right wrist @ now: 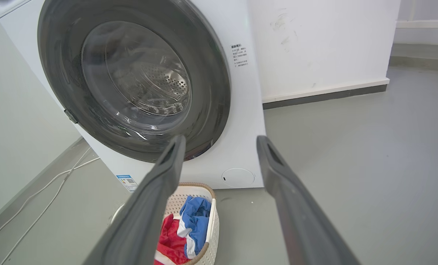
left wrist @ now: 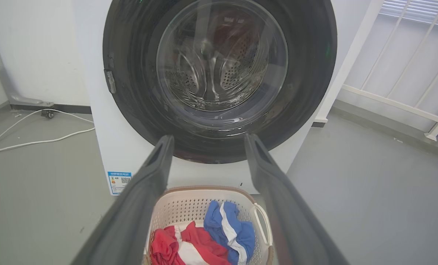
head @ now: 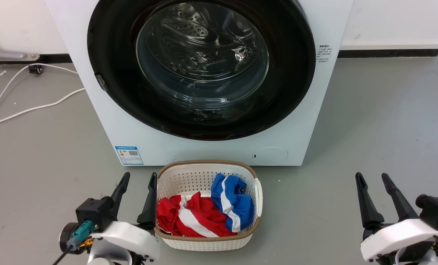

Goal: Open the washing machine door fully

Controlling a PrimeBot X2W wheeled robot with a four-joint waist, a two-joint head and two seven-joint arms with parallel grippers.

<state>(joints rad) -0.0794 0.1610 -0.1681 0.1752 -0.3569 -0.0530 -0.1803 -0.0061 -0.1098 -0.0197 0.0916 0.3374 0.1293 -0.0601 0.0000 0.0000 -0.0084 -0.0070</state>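
1. I stand in a bare laundry or test room (which, I cannot tell).
2. A washing machine (head: 104, 121) sits on plain grey floor (head: 369, 129) before white walls (head: 388, 18).
3. A laundry basket (head: 204, 241) of clothes (head: 200, 217) lies before it.

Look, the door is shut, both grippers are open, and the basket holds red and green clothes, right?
Not quite: the clothes in the basket are red and blue, not green, as the head view shows. The door is shut, and the left gripper and right gripper are open.
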